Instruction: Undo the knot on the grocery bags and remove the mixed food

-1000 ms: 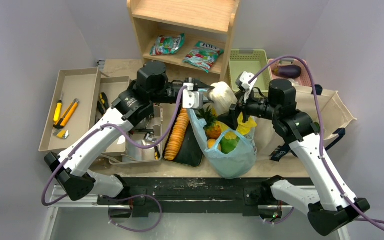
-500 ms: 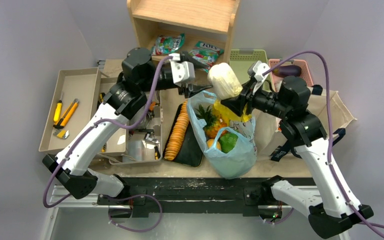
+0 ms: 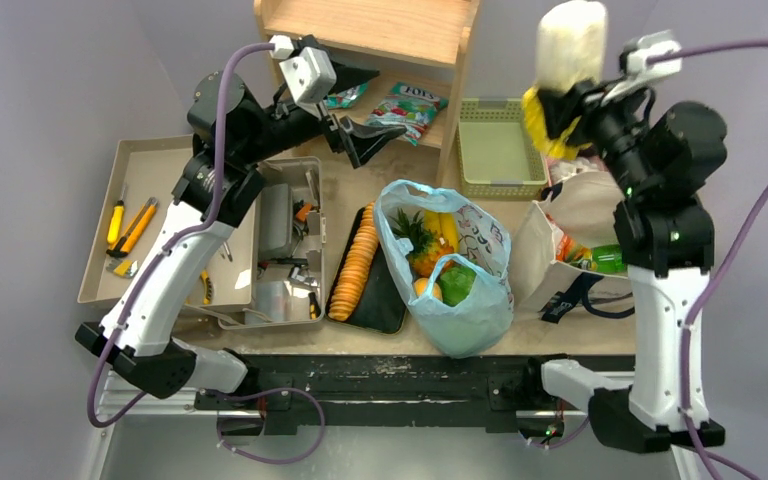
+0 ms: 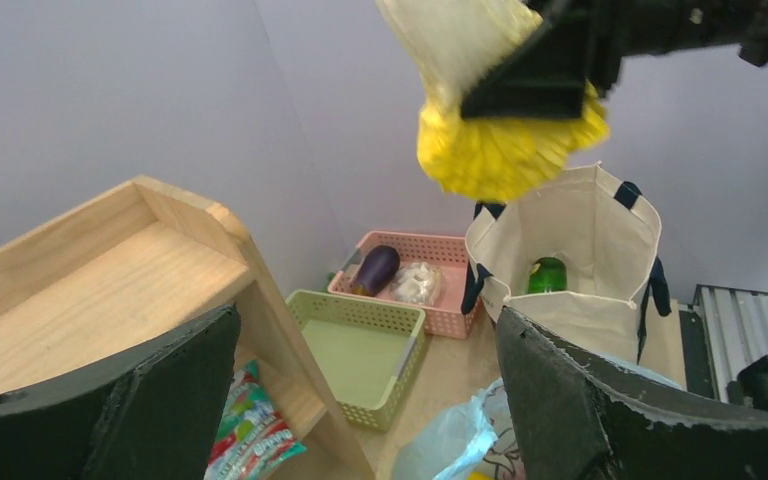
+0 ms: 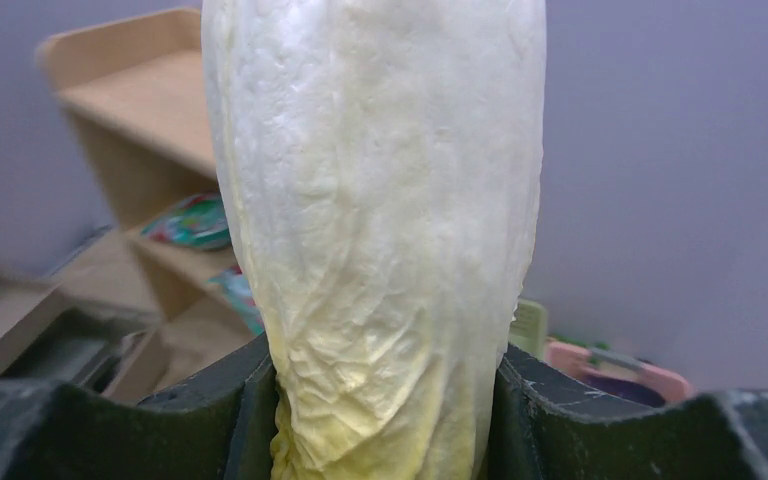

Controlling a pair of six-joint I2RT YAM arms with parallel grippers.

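Right hand clamps pale cabbage high above tote

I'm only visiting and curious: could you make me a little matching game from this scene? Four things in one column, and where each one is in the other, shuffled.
Things:
1. pale cabbage
2. pineapple
3. green bottle
4. aubergine

Places:
A. in the pink basket
B. in the light-blue bag
C. clamped in the right gripper, high above the table
D. in the canvas tote

Pairs: 1-C, 2-B, 3-D, 4-A
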